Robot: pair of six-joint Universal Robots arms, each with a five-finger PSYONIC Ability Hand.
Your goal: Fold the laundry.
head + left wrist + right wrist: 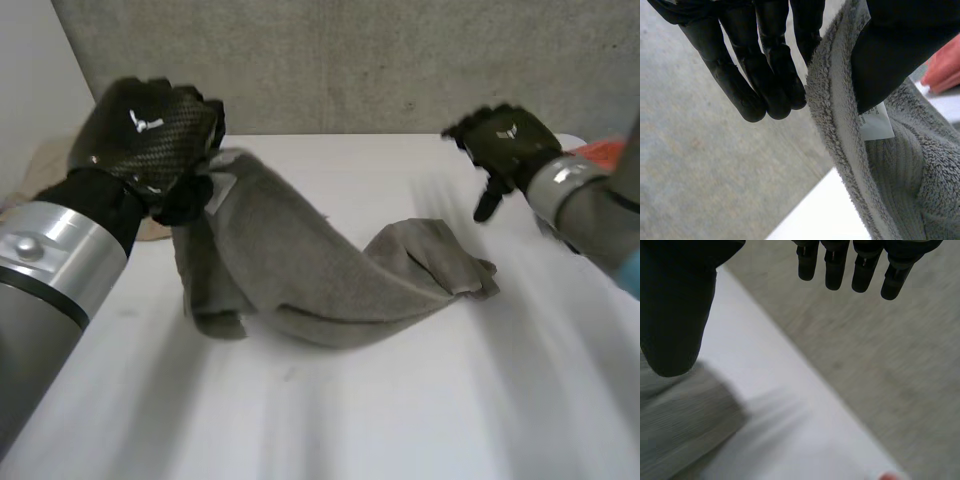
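One thin pinch by the left hand holds the towel edge, the right hand open: slippage likely under lift.

Left hand pinching; right hand relaxed.
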